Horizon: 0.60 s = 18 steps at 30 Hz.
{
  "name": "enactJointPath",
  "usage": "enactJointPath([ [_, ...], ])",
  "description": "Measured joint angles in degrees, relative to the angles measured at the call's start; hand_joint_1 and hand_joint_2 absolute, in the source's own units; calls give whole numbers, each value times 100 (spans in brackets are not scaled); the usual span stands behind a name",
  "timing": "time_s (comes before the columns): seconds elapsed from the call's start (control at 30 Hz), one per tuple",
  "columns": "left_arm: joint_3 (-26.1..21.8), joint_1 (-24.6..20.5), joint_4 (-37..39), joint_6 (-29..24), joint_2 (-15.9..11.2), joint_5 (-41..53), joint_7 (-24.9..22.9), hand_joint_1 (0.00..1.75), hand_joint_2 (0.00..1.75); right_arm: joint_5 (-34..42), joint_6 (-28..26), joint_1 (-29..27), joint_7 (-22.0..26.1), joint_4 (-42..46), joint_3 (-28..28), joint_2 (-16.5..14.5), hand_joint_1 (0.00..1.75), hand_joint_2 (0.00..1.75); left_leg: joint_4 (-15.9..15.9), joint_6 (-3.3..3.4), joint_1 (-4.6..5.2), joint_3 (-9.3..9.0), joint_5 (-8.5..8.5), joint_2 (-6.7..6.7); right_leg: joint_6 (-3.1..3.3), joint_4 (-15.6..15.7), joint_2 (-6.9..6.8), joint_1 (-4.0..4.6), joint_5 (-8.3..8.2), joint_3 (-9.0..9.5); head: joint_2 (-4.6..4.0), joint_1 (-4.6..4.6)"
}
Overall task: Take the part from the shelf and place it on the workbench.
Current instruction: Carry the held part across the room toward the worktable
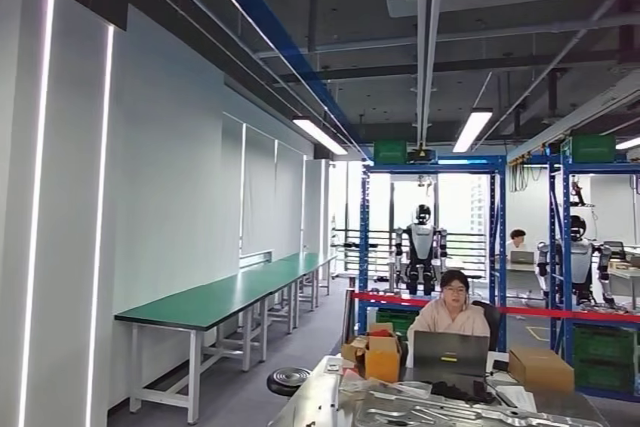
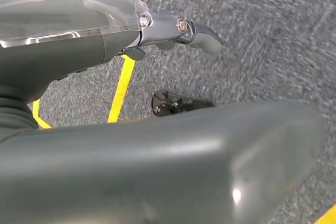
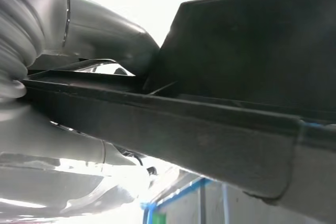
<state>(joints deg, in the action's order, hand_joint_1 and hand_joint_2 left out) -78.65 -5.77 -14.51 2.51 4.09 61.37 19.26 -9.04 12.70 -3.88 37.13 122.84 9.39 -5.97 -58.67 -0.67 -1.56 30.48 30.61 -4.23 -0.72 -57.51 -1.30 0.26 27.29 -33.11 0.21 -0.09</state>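
Note:
In the right wrist view a large black moulded part (image 3: 238, 77) with a raised rim lies across my right hand (image 3: 99, 30). The thumb is above its edge and the fingers below, gripping it. My left hand (image 2: 174, 30) hangs over grey carpet with its fingers stretched out straight and nothing in it. A long green-topped workbench (image 1: 226, 297) runs along the white wall on the left of the head view. Blue shelf racks (image 1: 498, 237) stand further back in the middle and at the right.
A person (image 1: 451, 312) sits behind a laptop at a cluttered desk with cardboard boxes (image 1: 540, 367). Shiny metal parts (image 1: 423, 409) lie on a table at the bottom edge. A black stool (image 1: 287, 380) stands beside it. Two other robots (image 1: 420, 247) stand behind red tape. Yellow floor lines (image 2: 121, 90) run below my left hand.

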Motion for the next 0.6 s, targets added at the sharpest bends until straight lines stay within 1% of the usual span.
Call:
enactJointPath([
  [0.03, 1, -9, 0, 2, 4, 0, 1, 0, 175, -2, 0, 12, -1, 4, 3, -3, 175, 175, -91, -17, -2, 23, 75, 69, 39, 37, 41, -15, -18, 24, 0, 0],
  [0.07, 1, -12, 0, 7, 7, 1, 2, 0, 175, -4, 0, 26, -4, 6, 6, -5, 175, 175, -300, -26, -3, 109, 206, 166, 72, 70, 81, -30, -32, 47, 1, 1],
  [0.1, 1, -9, 0, 10, 9, 2, 2, 0, 175, -8, 0, 38, -7, 4, 8, -8, 175, 175, -629, -27, -3, 262, 375, 269, 94, 81, 124, -31, -32, 57, 0, 0],
  [0.13, 1, 2, 0, 13, 11, 2, -1, 0, 175, -11, 0, 46, -10, -2, 10, -10, 175, 175, -1018, -29, 0, 460, 543, 325, 111, 80, 178, -26, -27, 61, -1, 0],
  [0.17, 1, 16, 0, 14, 14, 3, -3, 0, 175, -13, 0, 47, -14, -8, 10, -11, 175, 175, -1349, -32, 3, 644, 646, 350, 120, 78, 240, -20, -21, 66, -1, 0],
  [0.2, 1, 26, 0, 12, 15, 2, -5, 0, 175, -14, 0, 46, -17, -12, 9, -11, 175, 175, -1519, -34, 4, 759, 645, 362, 123, 75, 308, -14, -14, 75, -1, 0],
  [0.23, 1, 32, 0, 9, 15, 2, -7, 0, 175, -13, 0, 46, -22, -15, 8, -11, 175, 175, -1473, -31, 4, 774, 526, 372, 121, 71, 377, -12, -6, 89, -1, 0],
  [0.27, 1, 30, 0, 7, 14, 2, -7, 0, 175, -13, 0, 46, -27, -16, 8, -11, 175, 175, -1208, -24, 3, 686, 310, 396, 113, 63, 443, -12, 8, 109, -1, 0],
  [0.3, 1, 28, 0, 5, 14, 2, -7, 0, 175, -12, 0, 47, -32, -16, 8, -11, 175, 175, -830, -11, -2, 544, 70, 466, 99, 49, 504, -15, 28, 126, -1, 0],
  [0.33, 1, 26, 0, 4, 13, 2, -7, 0, 175, -12, 0, 52, -35, -18, 8, -10, 175, 175, -479, 6, -12, 399, -99, 564, 75, 19, 561, -7, 54, 130, -1, 0],
  [0.37, 1, 23, 0, 4, 13, 2, -13, 0, 175, -13, 0, 56, -38, -19, 8, -10, 175, 175, -229, 23, -14, 294, -191, 653, 48, -8, 614, -8, 75, 122, -1, -1],
  [0.4, 1, 20, 0, 5, 14, 2, -19, 0, 175, -15, 0, 58, -40, -19, 8, -10, 175, 175, -107, 43, -11, 243, -205, 716, 17, -28, 661, -10, 89, 103, -1, -1],
  [0.43, 2, 13, 0, 5, 15, 2, -24, 0, 175, -16, 0, 59, -43, -19, 7, -9, 175, 175, -81, 65, -2, 227, -177, 723, -17, -38, 706, -16, 92, 86, -1, -1],
  [0.47, 3, 4, 1, 7, 24, 2, -28, 0, 175, -17, 0, 58, -46, -17, 7, -9, 175, 175, -70, 91, 0, 223, -174, 686, -46, -32, 750, -30, 91, 76, -1, -1],
  [0.5, 4, -7, 0, 6, 30, 2, -26, 0, 175, -18, -1, 56, -47, -13, 7, -8, 175, 175, -52, 120, -6, 213, -181, 642, -76, -48, 733, -31, 108, 71, -1, -1],
  [0.53, 5, -15, -1, 5, 36, 2, -24, 0, 175, -16, -2, 64, -48, -9, 7, -7, 175, 175, -31, 153, -16, 196, -188, 594, -108, -134, 648, -30, 168, 39, -1, -1],
  [0.57, 5, -17, -1, 4, 41, 2, -22, 0, 175, -16, -3, 74, -49, -6, 7, -5, 175, 175, -11, 181, -29, 178, -192, 540, -140, -332, 522, -31, 285, -48, -1, -1],
  [0.6, 5, -13, -2, 2, 39, 1, -20, 0, 175, -18, -4, 79, -49, -4, 9, -5, 175, 175, -2, 202, -29, 163, -187, 484, -173, -652, 371, -38, 450, -199, -1, -1],
])
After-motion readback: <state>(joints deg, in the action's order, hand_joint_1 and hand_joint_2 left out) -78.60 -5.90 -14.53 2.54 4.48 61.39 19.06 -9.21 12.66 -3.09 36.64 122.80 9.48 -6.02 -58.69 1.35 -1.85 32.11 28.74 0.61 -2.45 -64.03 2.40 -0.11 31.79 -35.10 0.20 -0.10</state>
